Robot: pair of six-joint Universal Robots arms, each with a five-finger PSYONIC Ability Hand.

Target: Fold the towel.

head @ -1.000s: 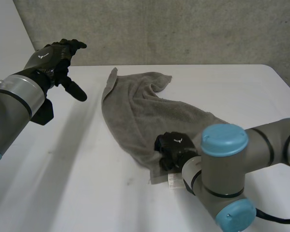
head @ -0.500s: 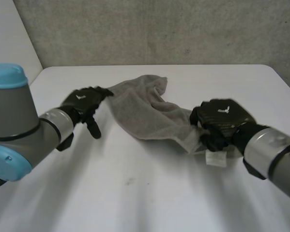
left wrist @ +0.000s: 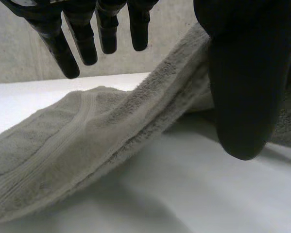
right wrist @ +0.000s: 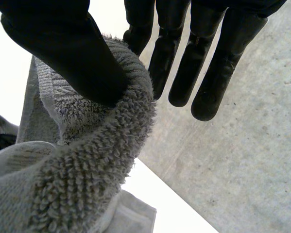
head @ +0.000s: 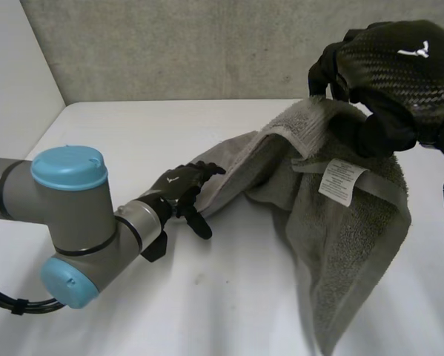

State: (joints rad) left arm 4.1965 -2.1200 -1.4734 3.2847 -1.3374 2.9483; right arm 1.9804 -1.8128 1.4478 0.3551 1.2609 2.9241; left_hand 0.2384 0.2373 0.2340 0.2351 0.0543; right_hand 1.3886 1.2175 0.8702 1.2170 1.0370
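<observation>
We saw the right hand [head: 392, 63] high above the desk [head: 207, 297], gripping the grey towel [head: 340, 245] at a hemmed edge close to its white label [head: 341, 180]. In the right wrist view the thumb [right wrist: 67, 48] pressed a thick fold of the towel [right wrist: 87, 184] toward the straight fingers [right wrist: 186, 68], so the cloth was pinched there. From that grip the towel hung in a long drape toward the desk, while another part stretched away and downward to the left hand [head: 173, 182], which was low over the desk. In the left wrist view that hand's fingers [left wrist: 84, 41] were straight and slightly spread just above the towel's banded edge [left wrist: 87, 145]. Its thumb [left wrist: 242, 87] stood apart in front of the cloth, not closed on it. That end of the towel lay on the desk.
</observation>
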